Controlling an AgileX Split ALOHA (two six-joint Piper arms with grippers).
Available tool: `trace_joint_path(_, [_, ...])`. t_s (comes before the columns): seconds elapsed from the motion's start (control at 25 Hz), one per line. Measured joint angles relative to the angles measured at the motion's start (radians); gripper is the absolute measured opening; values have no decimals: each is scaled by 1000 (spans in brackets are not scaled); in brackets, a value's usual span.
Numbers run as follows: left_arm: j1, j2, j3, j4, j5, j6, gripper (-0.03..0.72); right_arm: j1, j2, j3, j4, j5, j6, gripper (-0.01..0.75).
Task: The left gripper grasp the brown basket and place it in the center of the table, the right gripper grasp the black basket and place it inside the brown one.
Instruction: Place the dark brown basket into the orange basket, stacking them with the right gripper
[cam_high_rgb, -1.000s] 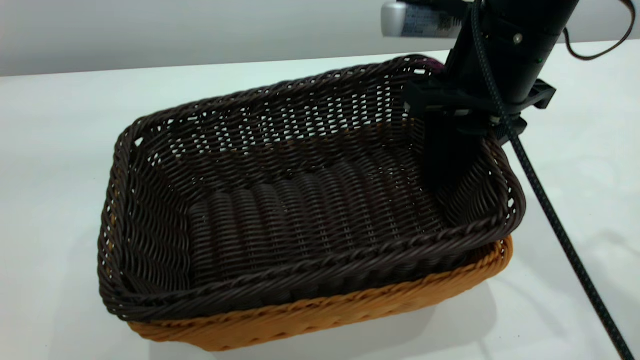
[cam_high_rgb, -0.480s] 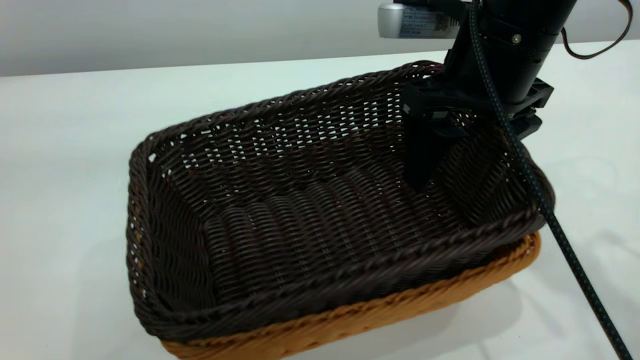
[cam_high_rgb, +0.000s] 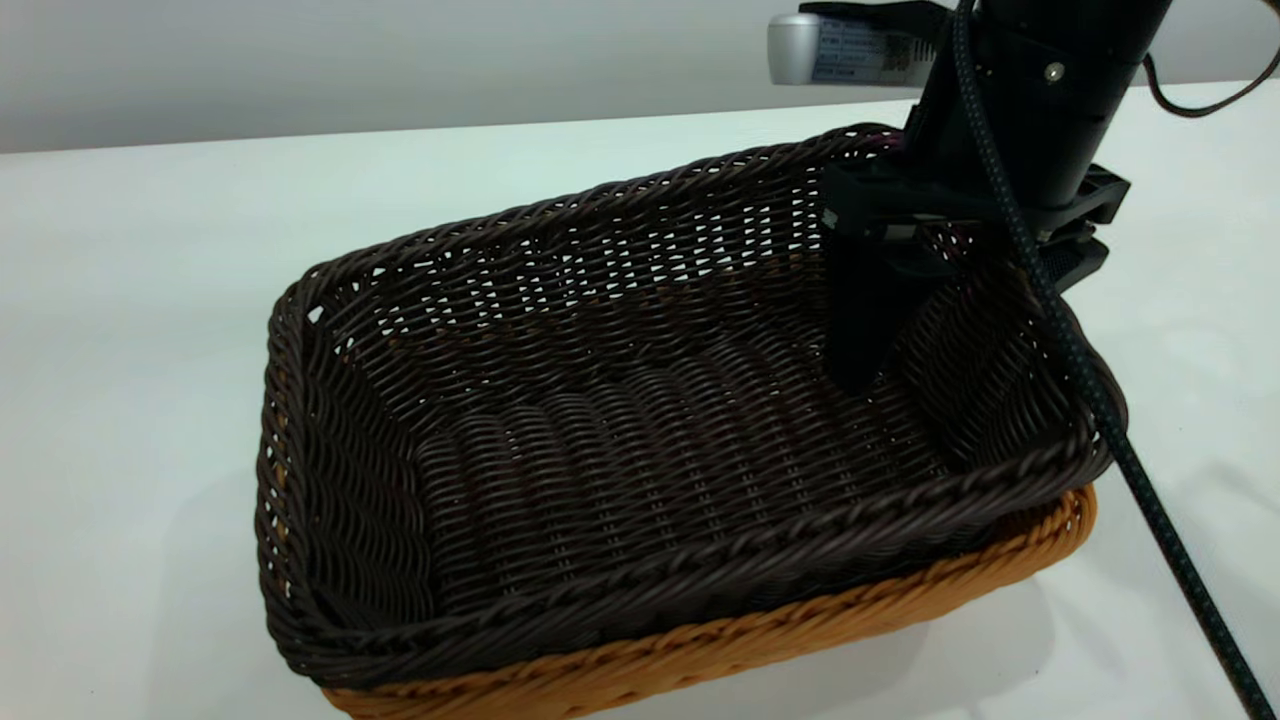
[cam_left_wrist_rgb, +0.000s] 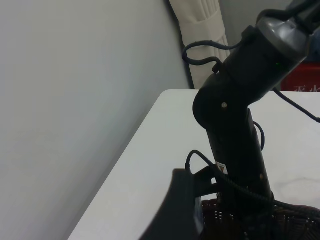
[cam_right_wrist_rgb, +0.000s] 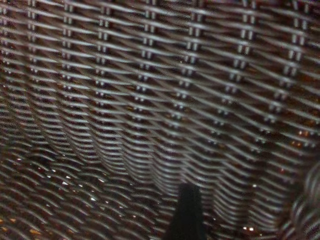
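Exterior view: black basket (cam_high_rgb: 640, 400) nested in brown basket (cam_high_rgb: 760, 625) on white table (cam_high_rgb: 130, 300). Right gripper (cam_high_rgb: 905, 300) straddles the black basket's right wall, one finger (cam_high_rgb: 860, 320) inside, probably seating it; grip width unclear. Left gripper unseen.

The right arm (cam_left_wrist_rgb: 240, 115) rises from the black basket's rim (cam_left_wrist_rgb: 280, 212) on the white table (cam_left_wrist_rgb: 160, 150), beside the grey wall (cam_left_wrist_rgb: 75, 100).
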Motion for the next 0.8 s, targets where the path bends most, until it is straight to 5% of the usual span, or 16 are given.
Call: trace_joint_path(0.8, [0,0,0,0,4,-1,648,1,-11,-2,-166,-50,64,561])
